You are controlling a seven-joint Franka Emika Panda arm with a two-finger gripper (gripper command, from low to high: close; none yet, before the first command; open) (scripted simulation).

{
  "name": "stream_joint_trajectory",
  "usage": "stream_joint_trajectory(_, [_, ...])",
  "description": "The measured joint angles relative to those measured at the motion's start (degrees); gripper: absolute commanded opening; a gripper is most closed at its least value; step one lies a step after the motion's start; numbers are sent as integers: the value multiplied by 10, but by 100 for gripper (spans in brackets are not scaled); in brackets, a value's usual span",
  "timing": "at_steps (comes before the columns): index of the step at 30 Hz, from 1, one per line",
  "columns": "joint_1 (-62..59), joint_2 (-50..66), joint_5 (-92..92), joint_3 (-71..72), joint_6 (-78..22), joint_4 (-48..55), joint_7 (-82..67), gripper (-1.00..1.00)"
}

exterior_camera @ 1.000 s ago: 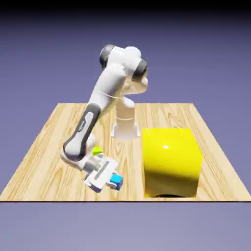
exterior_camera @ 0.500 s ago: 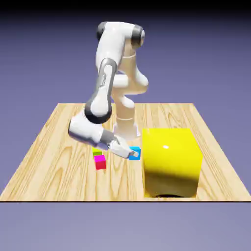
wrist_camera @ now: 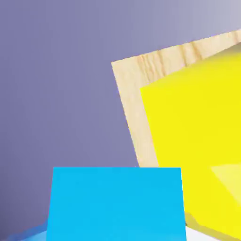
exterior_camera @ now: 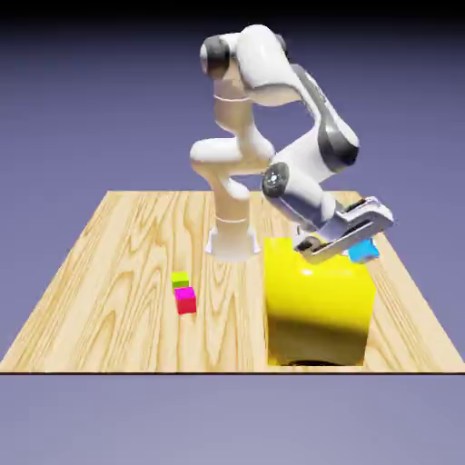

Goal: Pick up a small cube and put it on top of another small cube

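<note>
At the exterior view's left, two small cubes sit on the wood-grained table: one lime-yellow, one magenta-red. Rightward stands one big, glossy yellow block. Over its far right, my one gripper is closed on one smooth cyan-blue cube, raised and tilted.

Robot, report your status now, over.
Gripper shut on blue cube. Cube held up, not stacked. Big yellow block close by, possible obstacle.
</note>
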Motion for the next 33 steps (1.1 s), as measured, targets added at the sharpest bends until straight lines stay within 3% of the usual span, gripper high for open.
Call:
stream_joint_trajectory(7, [67, 57, -3, 145, 83, 54, -136, -100])
stream_joint_trajectory(17, [21, 236, 69, 353, 175, -56, -341, -100])
stream_joint_trajectory(33, [-249, 494, 240, 423, 171, -381, -513, -100])
